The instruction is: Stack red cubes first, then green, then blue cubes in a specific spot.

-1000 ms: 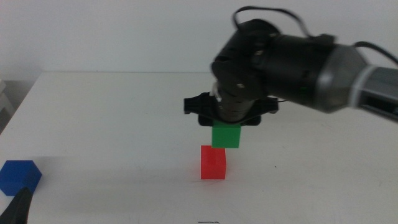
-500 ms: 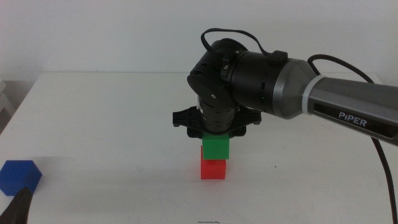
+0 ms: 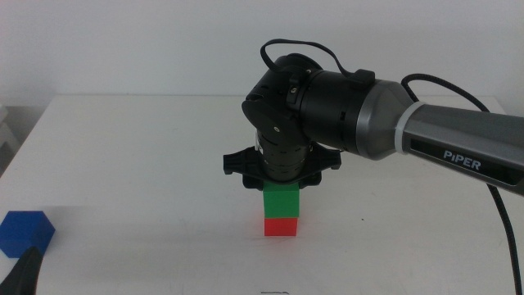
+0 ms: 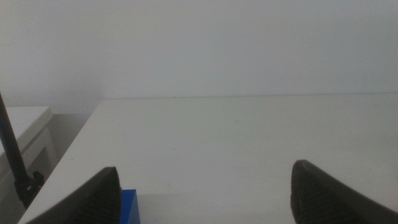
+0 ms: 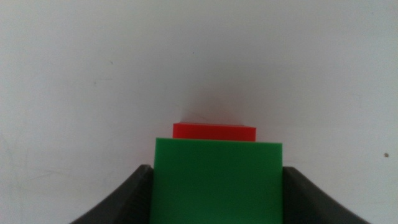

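1. While the right pincer (image 3: 281,182) clamps the small matte green cube (image 3: 282,201) by two opposite side faces, that cube sits on the small matte red cube (image 3: 281,227), mid white bench (image 3: 147,156).
2. Cubes look light, rigid and smooth-faced; a side-face hold suits them, and a gentle release avoids nudging the stack.
3. Small deep-blue cube (image 3: 24,233) lies well apart at the bench's left edge, just beside the left pincer (image 4: 205,199), jaws apart.

right gripper (image 3: 282,185) blocking the green cube (image 3: 282,202) top; bare table (image 3: 147,156) between stack and blue cube (image 3: 24,233)
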